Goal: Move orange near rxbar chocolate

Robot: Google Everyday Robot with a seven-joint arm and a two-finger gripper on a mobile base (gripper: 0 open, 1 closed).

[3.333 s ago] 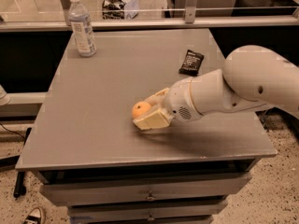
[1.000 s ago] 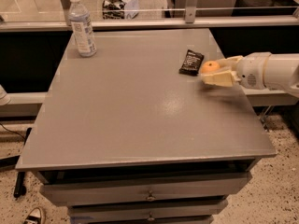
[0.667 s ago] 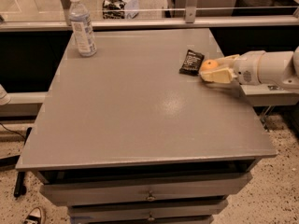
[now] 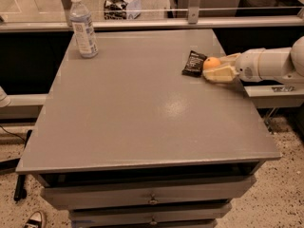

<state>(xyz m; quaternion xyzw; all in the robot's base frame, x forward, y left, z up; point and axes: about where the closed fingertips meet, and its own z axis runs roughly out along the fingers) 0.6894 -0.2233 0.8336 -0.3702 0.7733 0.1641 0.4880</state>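
The orange [image 4: 211, 62] is at the right edge of the grey table [image 4: 142, 103], right next to the black rxbar chocolate [image 4: 194, 63], which lies flat just to its left. My gripper [image 4: 214, 66] reaches in from the right on a white arm [image 4: 266, 64]. Its cream fingers [image 4: 219, 74] sit on either side of the orange, opening to let it go, low at the table surface. The orange nearly touches the bar's right edge.
A clear water bottle with a white cap [image 4: 83, 26] stands at the table's far left corner. Drawers [image 4: 152, 198] are below the front edge. A rail and a glass panel run behind the table. A shoe [image 4: 33, 220] lies on the floor at bottom left.
The gripper carried the orange from the table's middle to the right side beside the bar. Over the last second it has edged slightly closer to the bar, and more of the orange shows.
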